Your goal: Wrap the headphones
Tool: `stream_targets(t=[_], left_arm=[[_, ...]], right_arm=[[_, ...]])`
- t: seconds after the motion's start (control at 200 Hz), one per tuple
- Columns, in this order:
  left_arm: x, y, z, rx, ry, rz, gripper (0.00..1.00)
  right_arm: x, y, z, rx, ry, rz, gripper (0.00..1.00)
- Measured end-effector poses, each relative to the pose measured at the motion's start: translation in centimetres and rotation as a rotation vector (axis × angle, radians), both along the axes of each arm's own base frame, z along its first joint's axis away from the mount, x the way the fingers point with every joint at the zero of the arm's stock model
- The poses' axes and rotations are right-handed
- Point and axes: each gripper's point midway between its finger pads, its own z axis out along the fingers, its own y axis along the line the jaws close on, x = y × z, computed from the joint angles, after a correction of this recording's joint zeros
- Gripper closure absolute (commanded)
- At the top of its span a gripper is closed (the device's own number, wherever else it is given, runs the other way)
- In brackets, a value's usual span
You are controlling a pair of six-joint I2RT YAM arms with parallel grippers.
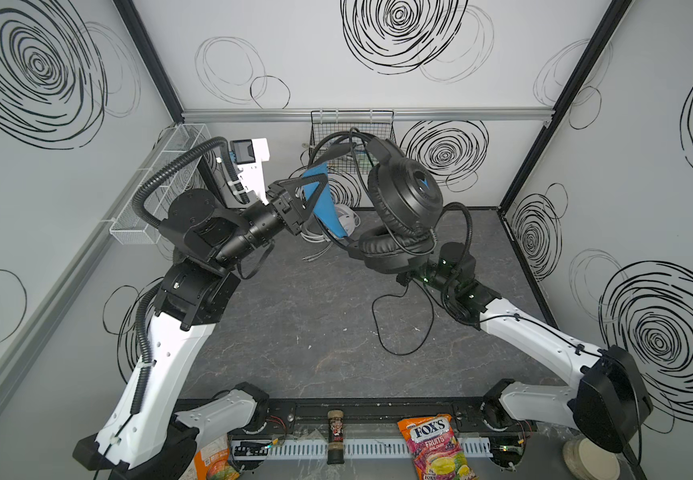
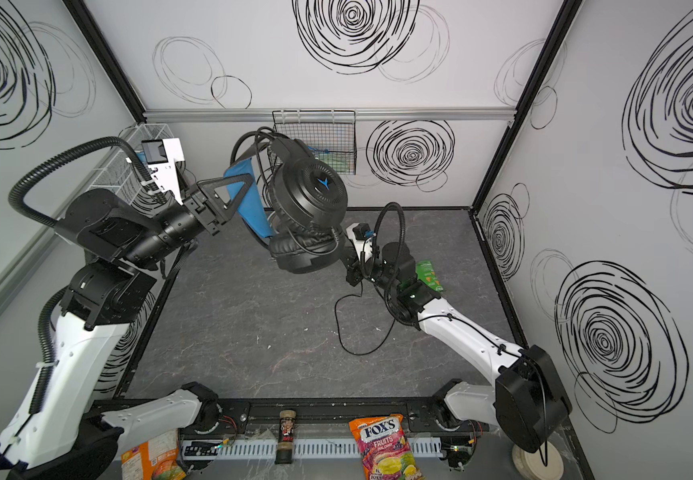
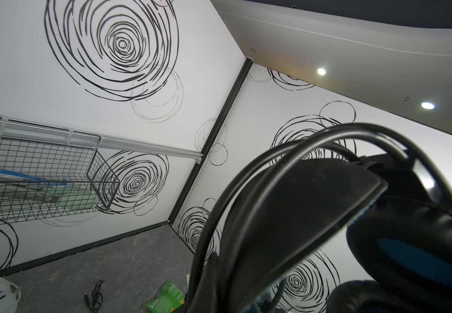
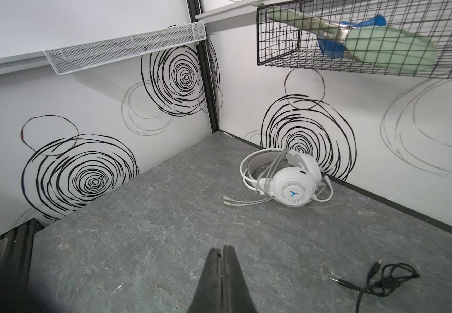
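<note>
black headphones [image 1: 403,199] hang high over the table [image 1: 295,332], looming large in both top views. the left gripper [image 1: 320,185] has its jaws clamped tight on the blue-lined headband [image 1: 320,203]. black cable [image 3: 355,126] loops over the headband and earcups, and a slack length droops in a loop toward the table. the right gripper [image 4: 221,252] sits well above the table, below the earcups, its fingers pressed flat together with nothing seen between them. white headphones [image 4: 292,187] lie on the table by the back wall, well apart from both grippers, with white cable [image 4: 257,176] coiled around them and its plugs resting on the surface.
</note>
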Motion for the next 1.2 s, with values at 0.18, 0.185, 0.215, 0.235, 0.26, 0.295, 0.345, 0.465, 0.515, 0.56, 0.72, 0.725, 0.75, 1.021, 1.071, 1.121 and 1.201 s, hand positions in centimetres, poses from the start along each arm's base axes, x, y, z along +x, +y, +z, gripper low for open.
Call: stream_targets(t=[0.18, 0.185, 0.215, 0.235, 0.26, 0.295, 0.345, 0.465, 0.515, 0.56, 0.72, 0.725, 0.75, 1.021, 1.071, 1.121, 1.201], left_arm=[[1.4, 1.8, 0.3, -0.039, 0.017, 0.115, 1.00], [1.4, 1.8, 0.3, -0.040, 0.018, 0.118, 1.00], [1.6, 2.1, 0.3, -0.046, 0.022, 0.139, 1.00], [1.8, 2.3, 0.3, -0.049, 0.023, 0.151, 1.00], [1.9, 2.6, 0.3, -0.055, 0.026, 0.169, 1.00], [2.2, 2.9, 0.2, -0.061, 0.033, 0.193, 1.00], [2.5, 3.4, 0.0, -0.067, 0.042, 0.224, 1.00], [3.4, 4.4, -0.4, -0.083, 0.064, 0.293, 1.00], [3.7, 4.8, -0.8, -0.092, 0.079, 0.323, 1.00], [4.0, 5.2, -1.2, -0.097, 0.091, 0.346, 1.00], [4.9, 6.3, -2.7, -0.107, 0.144, 0.420, 1.00], [4.9, 6.3, -2.7, -0.108, 0.145, 0.421, 1.00], [5.0, 6.4, -2.9, -0.109, 0.150, 0.429, 1.00], [5.8, 8.1, -4.7, -0.105, 0.213, 0.540, 1.00], [5.9, 8.6, -5.1, -0.102, 0.224, 0.568, 1.00], [6.1, 9.0, -5.7, -0.089, 0.236, 0.598, 1.00], [6.4, 9.6, -6.8, -0.054, 0.258, 0.651, 1.00]], right_arm=[[-0.7, 0.3, -0.9, -0.015, 0.029, 0.036, 1.00], [-0.7, 0.3, -0.9, -0.016, 0.030, 0.036, 1.00], [-0.9, 0.2, -1.0, -0.018, 0.033, 0.040, 1.00], [-1.0, 0.2, -1.1, -0.019, 0.035, 0.042, 1.00], [-1.3, 0.2, -1.2, -0.021, 0.038, 0.046, 1.00], [-1.5, 0.1, -1.3, -0.024, 0.040, 0.048, 1.00], [-2.0, 0.1, -1.4, -0.029, 0.041, 0.054, 1.00], [-3.3, 0.5, -1.4, -0.062, 0.025, 0.078, 1.00], [-4.2, 1.1, -1.6, -0.084, 0.017, 0.100, 1.00], [-5.0, 1.7, -2.0, -0.107, 0.014, 0.121, 1.00], [-8.2, 3.8, -3.7, -0.204, -0.010, 0.208, 1.00], [-8.3, 3.8, -3.7, -0.205, -0.011, 0.210, 1.00], [-8.7, 4.1, -3.9, -0.217, -0.018, 0.221, 1.00], [-13.1, 6.7, -3.2, -0.323, -0.127, 0.337, 1.00], [-14.2, 7.4, -2.8, -0.342, -0.158, 0.363, 1.00], [-15.4, 8.0, -2.4, -0.360, -0.186, 0.389, 1.00], [-17.2, 8.8, -1.5, -0.383, -0.235, 0.426, 1.00]])
